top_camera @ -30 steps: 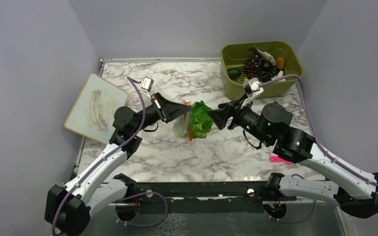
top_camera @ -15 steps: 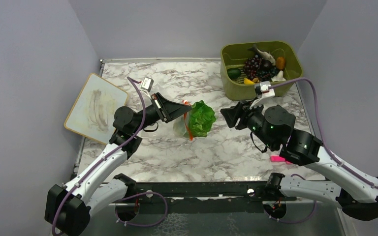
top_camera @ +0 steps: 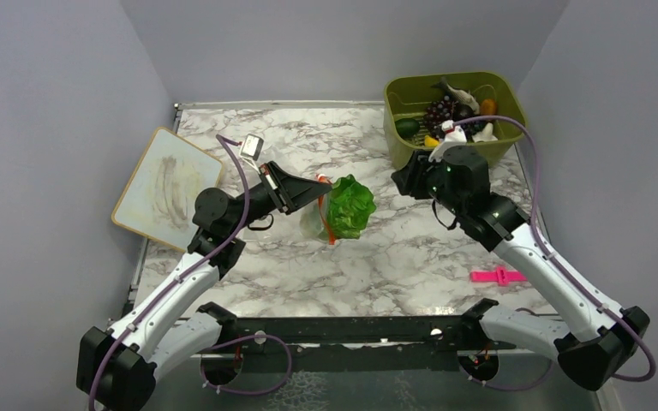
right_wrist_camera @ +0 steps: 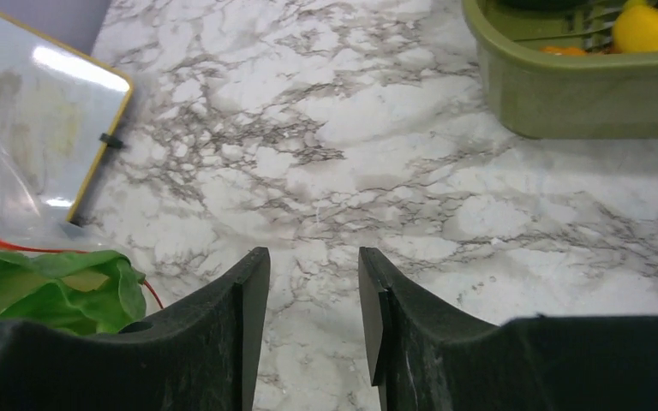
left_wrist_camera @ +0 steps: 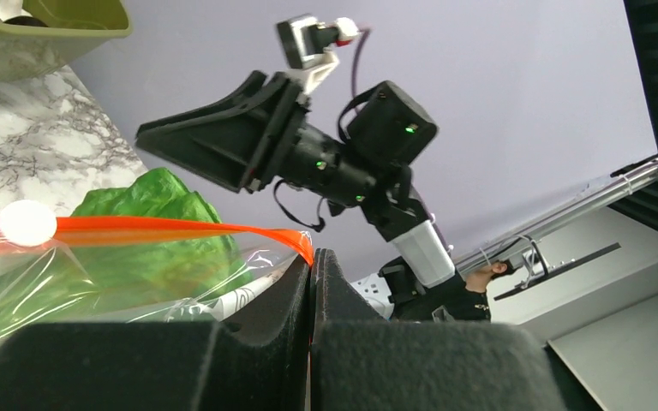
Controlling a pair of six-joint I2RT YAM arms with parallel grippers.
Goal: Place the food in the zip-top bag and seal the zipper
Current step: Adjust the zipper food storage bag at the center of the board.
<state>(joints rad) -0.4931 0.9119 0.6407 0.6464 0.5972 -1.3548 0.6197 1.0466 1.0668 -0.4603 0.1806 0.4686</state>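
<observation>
My left gripper (top_camera: pixel 318 187) is shut on the end of the orange-red zipper (left_wrist_camera: pixel 154 229) and holds the clear zip-top bag (top_camera: pixel 314 224) hanging above the table. The leafy green lettuce (top_camera: pixel 349 205) sits partly in the bag's mouth, its top sticking out. In the left wrist view the lettuce (left_wrist_camera: pixel 163 248) shows through the plastic. My right gripper (top_camera: pixel 403 178) is open and empty, to the right of the lettuce and apart from it. Purple grapes (top_camera: pixel 442 111), a grey fish (top_camera: pixel 457 92), an orange piece (top_camera: pixel 487 107) and a dark green piece (top_camera: pixel 407 127) lie in the bin.
The olive-green bin (top_camera: pixel 454 79) stands at the back right, just behind my right gripper. A pink clip (top_camera: pixel 497 276) lies on the marble at the front right. A small whiteboard (top_camera: pixel 164 187) lies at the left edge.
My right gripper has let go of the lettuce and drawn back to the right, toward the bin, with its jaws narrower. The lettuce stays in the bag's mouth. The left arm has barely moved.
</observation>
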